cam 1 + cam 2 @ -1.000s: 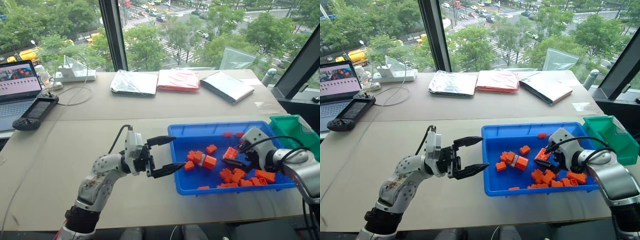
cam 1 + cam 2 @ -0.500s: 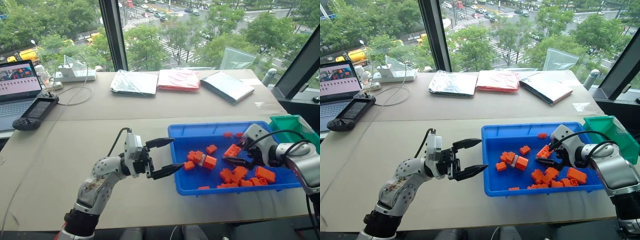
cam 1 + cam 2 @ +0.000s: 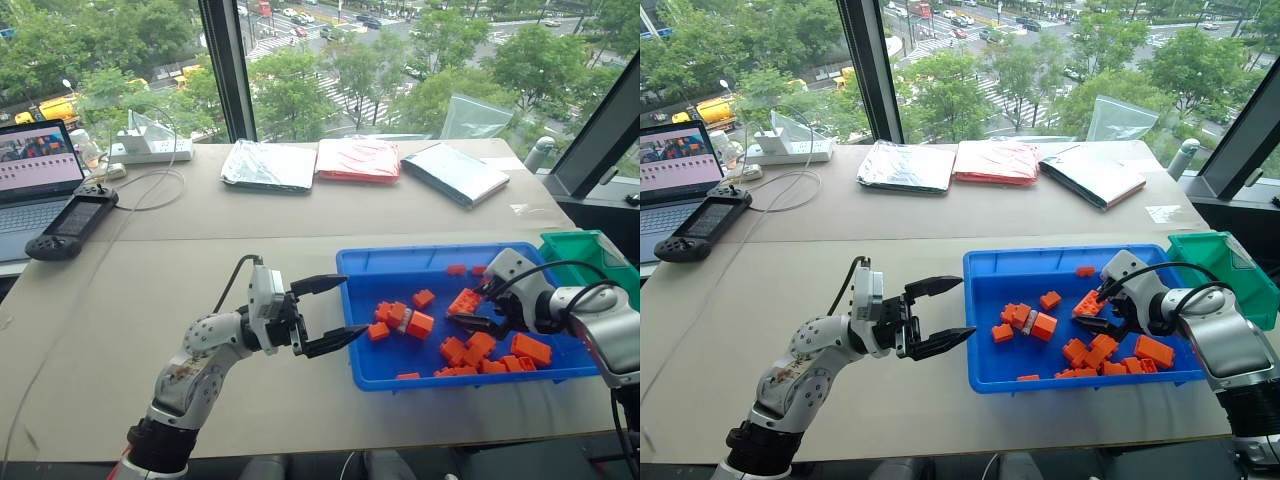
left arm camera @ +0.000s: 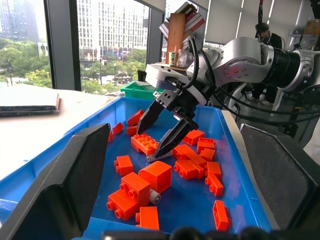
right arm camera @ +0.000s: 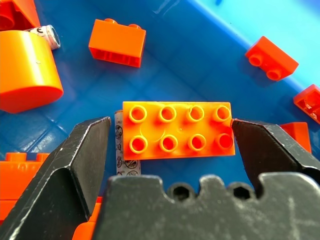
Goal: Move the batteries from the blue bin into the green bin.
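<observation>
Batteries are lying in the blue bin (image 3: pixel 360 262) among scattered orange bricks (image 3: pixel 464 350): one battery (image 5: pixel 120 150) is poking out from under an eight-stud orange brick (image 5: pixel 177 136), at that brick's 9 o'clock side in the right wrist view, and another battery (image 3: pixel 404 321) is sitting between bricks near the tray's centre. The right gripper (image 3: pixel 478 307) is hovering over the eight-stud brick with its jaws spread wide on either side of it, grasping nothing. The left gripper (image 3: pixel 334 312) is hanging above the table just at the tray's 9 o'clock edge, its fingers released and apart, pointing across the tray. The green bin (image 3: pixel 597 258) is standing at the tray's 2 o'clock corner, just beside it.
</observation>
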Controlling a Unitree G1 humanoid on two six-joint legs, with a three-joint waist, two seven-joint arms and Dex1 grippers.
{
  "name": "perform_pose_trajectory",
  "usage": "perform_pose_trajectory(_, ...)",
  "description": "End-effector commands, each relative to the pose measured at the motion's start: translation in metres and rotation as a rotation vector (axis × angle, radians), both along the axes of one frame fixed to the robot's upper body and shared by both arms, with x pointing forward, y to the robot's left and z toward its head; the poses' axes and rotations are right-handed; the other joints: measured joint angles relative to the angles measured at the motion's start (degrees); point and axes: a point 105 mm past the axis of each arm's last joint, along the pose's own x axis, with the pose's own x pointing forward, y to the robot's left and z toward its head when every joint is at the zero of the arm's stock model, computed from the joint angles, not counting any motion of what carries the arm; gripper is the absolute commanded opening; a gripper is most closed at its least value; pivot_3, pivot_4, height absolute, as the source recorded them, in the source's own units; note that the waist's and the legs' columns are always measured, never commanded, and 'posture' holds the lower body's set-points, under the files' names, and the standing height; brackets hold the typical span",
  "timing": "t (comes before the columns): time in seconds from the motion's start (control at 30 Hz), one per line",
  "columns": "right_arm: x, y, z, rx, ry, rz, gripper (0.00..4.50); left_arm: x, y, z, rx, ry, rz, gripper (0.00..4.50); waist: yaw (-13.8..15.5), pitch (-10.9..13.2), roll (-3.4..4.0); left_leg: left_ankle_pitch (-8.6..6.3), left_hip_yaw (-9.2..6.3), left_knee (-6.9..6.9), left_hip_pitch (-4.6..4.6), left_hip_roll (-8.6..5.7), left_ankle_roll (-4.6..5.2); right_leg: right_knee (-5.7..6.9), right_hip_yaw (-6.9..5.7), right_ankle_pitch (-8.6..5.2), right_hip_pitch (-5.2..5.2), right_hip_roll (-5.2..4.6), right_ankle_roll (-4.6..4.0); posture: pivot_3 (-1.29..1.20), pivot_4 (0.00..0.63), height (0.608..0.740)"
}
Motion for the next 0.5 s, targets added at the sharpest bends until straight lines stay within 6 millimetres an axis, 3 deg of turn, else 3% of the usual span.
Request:
perform_pose_trajectory(0.03,0.003,-0.006,0.02,-0.006,-0.063,-0.019,4.47,-0.004,-0.003,0.011,-0.011,-0.051,-0.014,4.5,0.0,0.0,0.0,0.0,0.0,0.0,0.0,0.0,0.0,0.0,0.0,0.0,0.0,0.0,0.0,0.0,0.15,0.74)
perform_pose_trajectory(0.2,-0.011,-0.005,0.03,-0.01,-0.06,0.004,4.47,-0.003,-0.002,0.01,-0.01,-0.049,-0.01,4.5,0.1,0.0,0.0,0.0,0.0,0.0,-0.01,0.0,0.0,0.0,0.0,0.0,-0.01,0.0,0.0,0.0,0.15,0.74)
perform_pose_trajectory(0.5,-0.028,0.0,0.019,-0.003,0.007,0.009,4.47,-0.004,-0.001,0.007,-0.008,-0.045,-0.009,4.5,0.0,0.0,0.01,0.0,0.0,0.01,0.0,0.0,0.0,0.02,0.0,0.0,0.01,0.01,0.0,0.0,0.15,0.74)
